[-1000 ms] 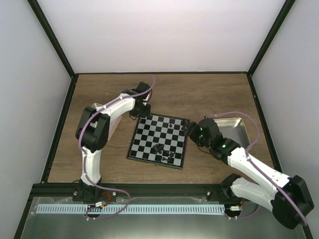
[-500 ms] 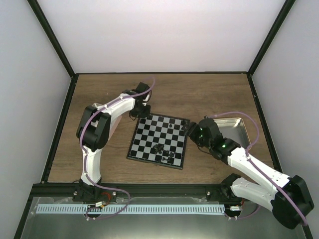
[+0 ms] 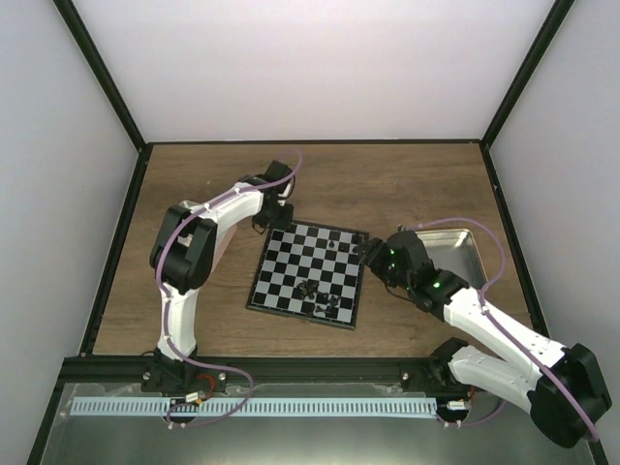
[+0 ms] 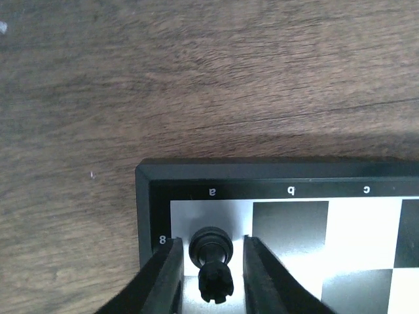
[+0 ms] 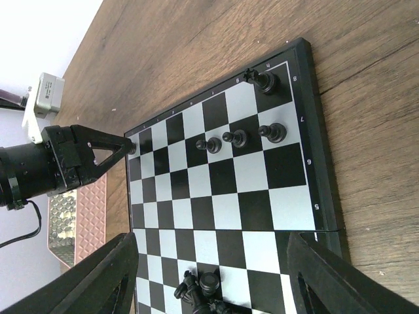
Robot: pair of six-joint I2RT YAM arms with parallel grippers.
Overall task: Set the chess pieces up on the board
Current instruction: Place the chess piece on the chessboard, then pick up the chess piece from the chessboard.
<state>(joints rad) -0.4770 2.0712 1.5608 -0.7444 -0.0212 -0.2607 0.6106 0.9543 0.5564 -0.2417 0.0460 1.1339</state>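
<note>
A black piece [image 4: 211, 256] is standing on the corner square of the board [image 4: 275, 171], between the left fingers [image 4: 165, 278], which are waiting narrowly apart beside it. The right fingers [image 5: 98, 281] are hanging wide apart, empty.

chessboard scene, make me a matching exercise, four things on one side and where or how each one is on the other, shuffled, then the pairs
Things:
1. left gripper
2. right gripper
3. row of three black pieces
4. metal tin

Places or states:
a. open wide, holding nothing
b. on the table, right of the board
c. astride a black piece on the corner square marked 8
d. side by side on the rank marked 7

Pairs: 1-c, 2-a, 3-d, 4-b
</note>
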